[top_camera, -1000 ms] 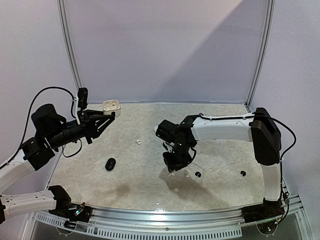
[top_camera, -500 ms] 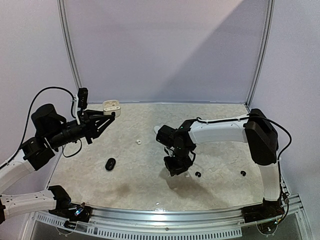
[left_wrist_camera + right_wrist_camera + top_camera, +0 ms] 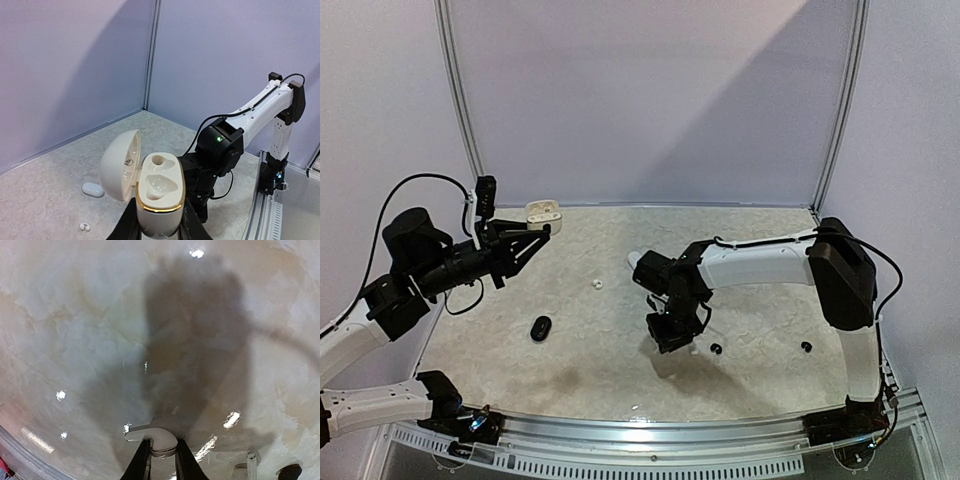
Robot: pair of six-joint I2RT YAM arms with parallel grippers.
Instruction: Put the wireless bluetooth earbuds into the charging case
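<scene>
Jaws of the right gripper [image 3: 159, 452] have dropped and narrowed, now pinching a white bud [image 3: 150, 436] between their tips. The left gripper [image 3: 159, 227] clamps the open case [image 3: 159, 192], so the pick-up looks ready.

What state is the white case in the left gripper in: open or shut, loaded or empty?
Open, empty: the white case has its lid swung back, both wells bare.

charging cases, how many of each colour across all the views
white cases: 2, the open white case and the closed white case
black cases: 1, the black case
total: 3
</scene>
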